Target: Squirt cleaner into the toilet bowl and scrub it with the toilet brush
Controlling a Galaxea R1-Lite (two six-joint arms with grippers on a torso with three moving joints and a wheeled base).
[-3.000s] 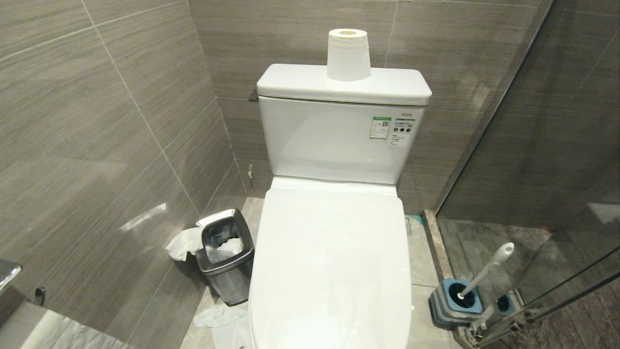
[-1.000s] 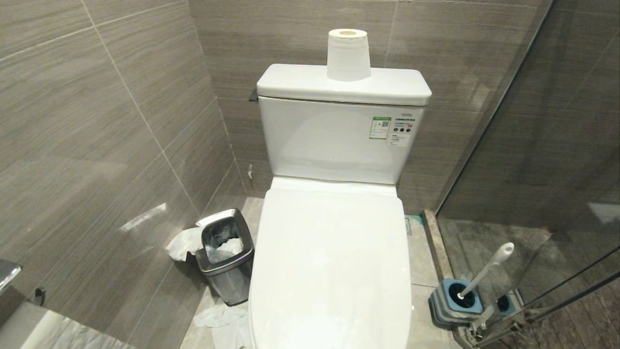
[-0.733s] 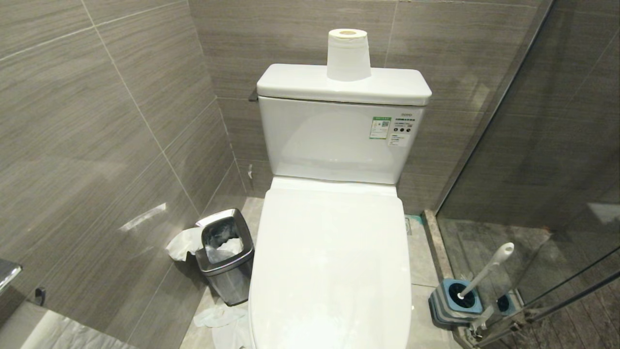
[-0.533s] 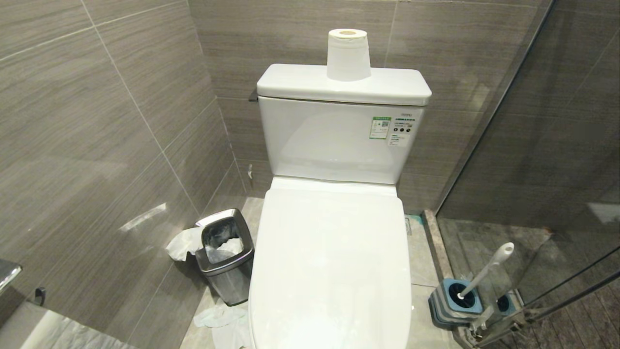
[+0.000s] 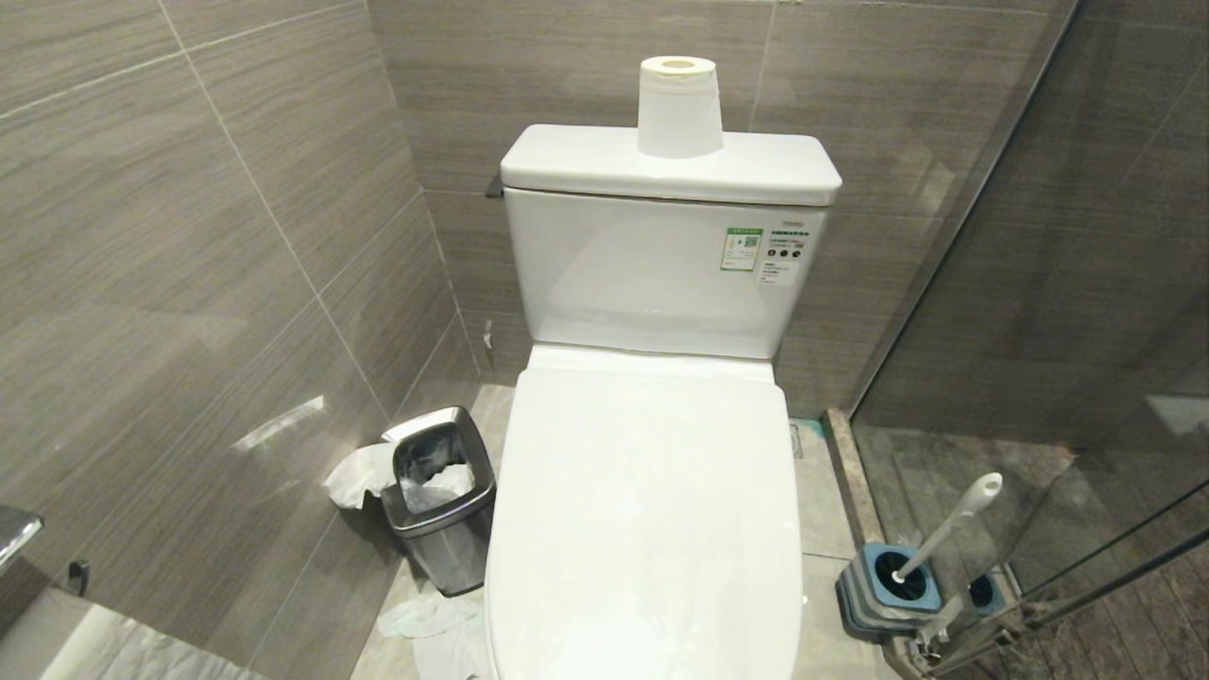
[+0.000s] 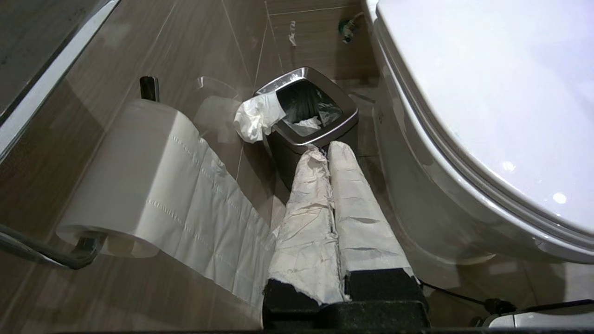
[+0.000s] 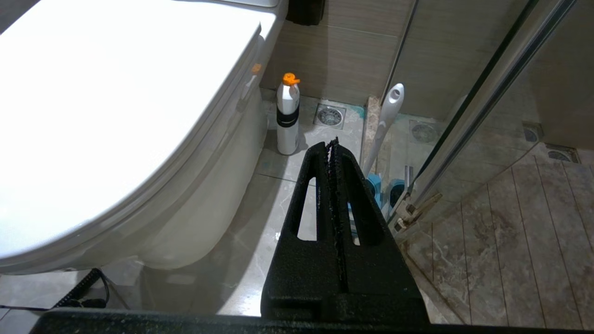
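The toilet [image 5: 652,510] has its lid down, so nothing can reach the bowl yet. The brush [image 5: 945,529] stands in its holder [image 5: 883,590] on the floor by the glass door; a bottle [image 7: 287,116] (likely the cleaner) stands beside the toilet. Both claws, left gripper [image 6: 327,148] and right gripper [image 7: 334,144], are pressed together and hold nothing. Risk: squirting before lifting the lid, or tipping the narrow bottle.

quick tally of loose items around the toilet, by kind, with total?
Paper rolls: 2 (on tank, on wall holder)
Bins: 1
Toilet brushes: 1, in its holder
Bottles: 1, orange cap
Total: 5
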